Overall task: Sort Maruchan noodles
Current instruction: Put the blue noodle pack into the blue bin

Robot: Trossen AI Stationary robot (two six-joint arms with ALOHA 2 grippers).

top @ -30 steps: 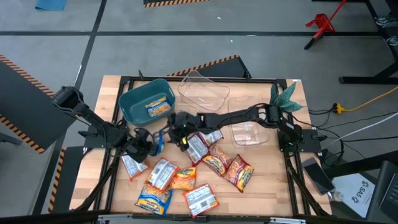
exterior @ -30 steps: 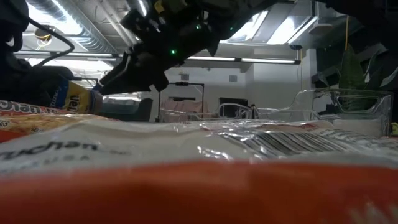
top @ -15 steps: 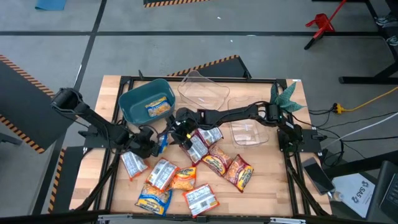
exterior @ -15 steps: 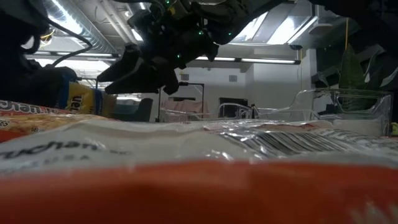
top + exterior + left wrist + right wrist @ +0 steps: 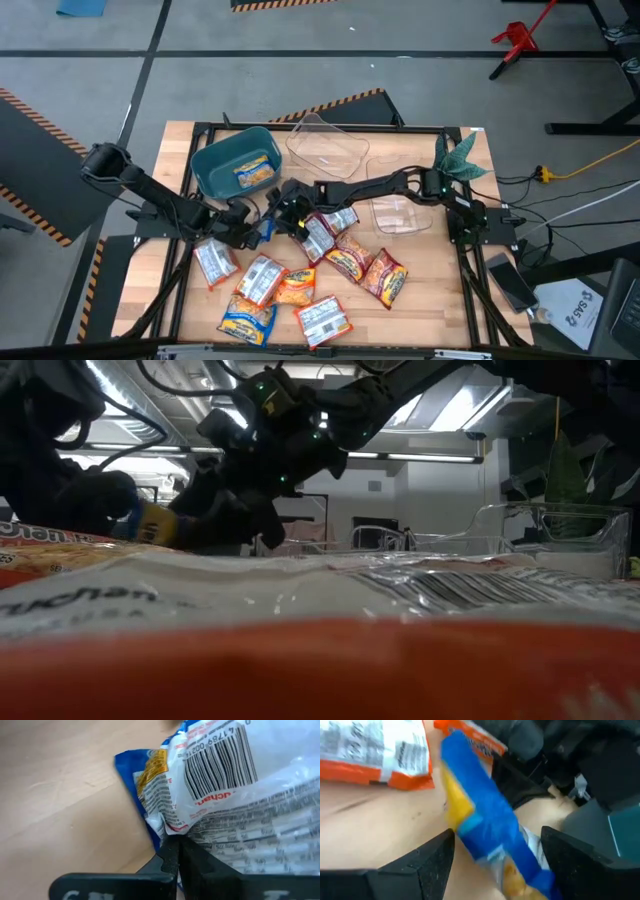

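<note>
from above, the light is bright and even on my table (image 5: 420, 290), with soft shadows. low down, ceiling lights (image 5: 440, 457) glare, and the near packet (image 5: 320, 660) is a blur. my right wrist's picture looks smeared.

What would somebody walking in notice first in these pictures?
Probably the two dark arms meeting at the table's middle over one blue-and-yellow crinkly plastic noodle packet: the left hand is shut on its edge, while the right hand stands open around it. Next, the scatter of orange and silvery flat packets on the wooden tabletop, and the teal plastic bin behind, with one packet inside.
</note>
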